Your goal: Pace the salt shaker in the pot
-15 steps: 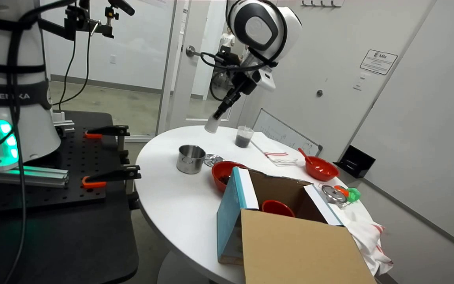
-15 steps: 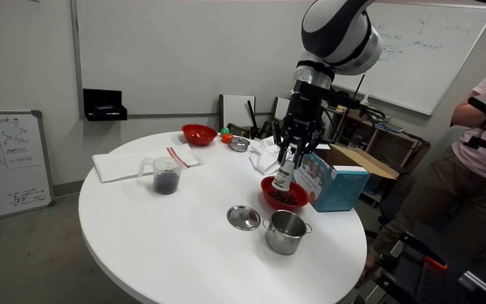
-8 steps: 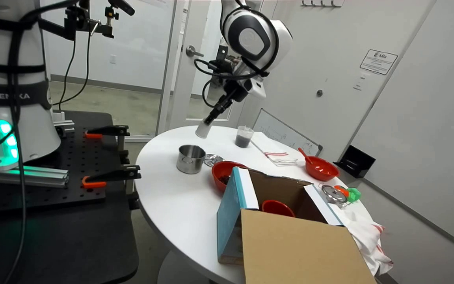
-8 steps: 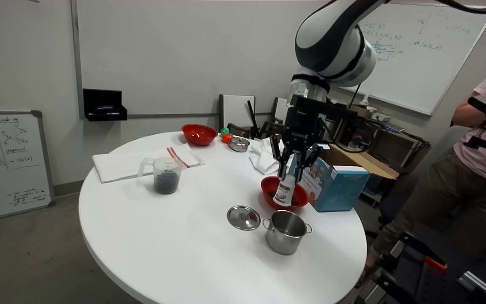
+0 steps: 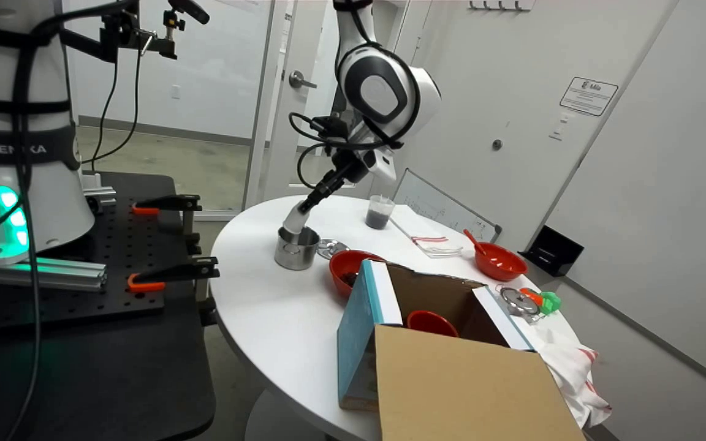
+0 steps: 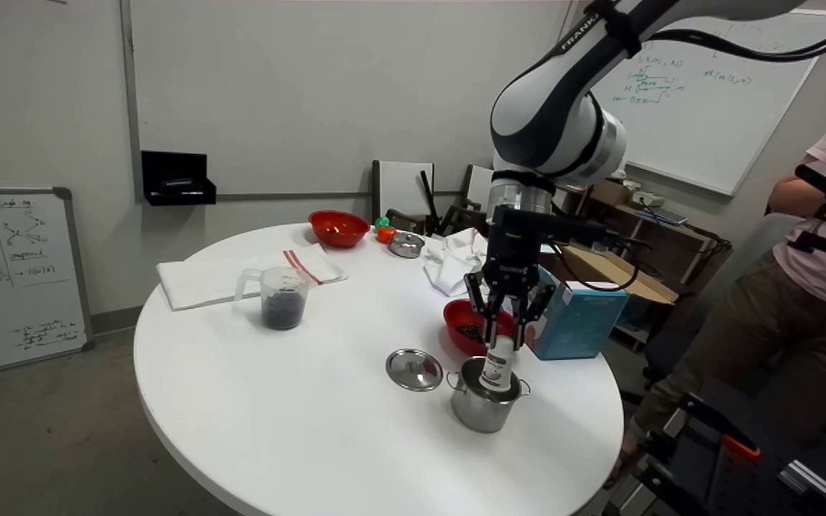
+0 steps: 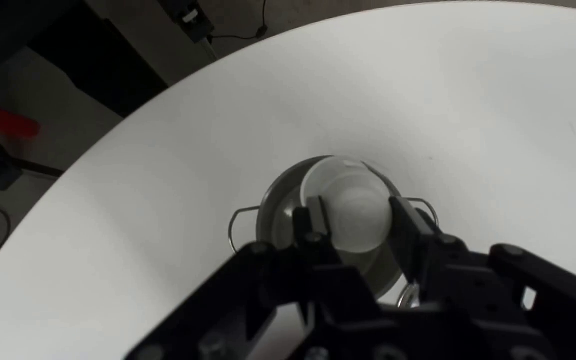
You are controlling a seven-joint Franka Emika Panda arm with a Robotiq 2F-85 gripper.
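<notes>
The tool (image 6: 504, 341) is clamped on the white salt shaker (image 6: 497, 370), a finger on either side of its upper end; the shaker hangs at a tilt, its lower end at the mouth of the steel pot (image 6: 481, 414) in both exterior views; how deep it reaches, and whether it touches the pot, I cannot tell; in the wrist view it covers part of the opening, with the inside of the pot showing past it; the pot stands upright on the round white worktop (image 6: 298, 430), a wire loop handle at each side; just beside it a round steel lid (image 6: 414, 370) lies flat; a red bowl (image 6: 462, 344) holding dark pieces (image 6: 470, 332) stands near the pot, just beside the blue cardboard box (image 6: 581, 324), whose top is open; well apart, a clear measuring cup (image 6: 285, 279) with dark contents (image 6: 284, 312) stands by a folded white cloth (image 6: 205, 282) with red stripes; farther off are a wide red bowl (image 6: 339, 236), a red handle (image 5: 474, 241) sticking up from it in an exterior view, and a lidded steel pan (image 6: 406, 247); a crumpled white cloth (image 6: 449, 272) lies near the pan
</notes>
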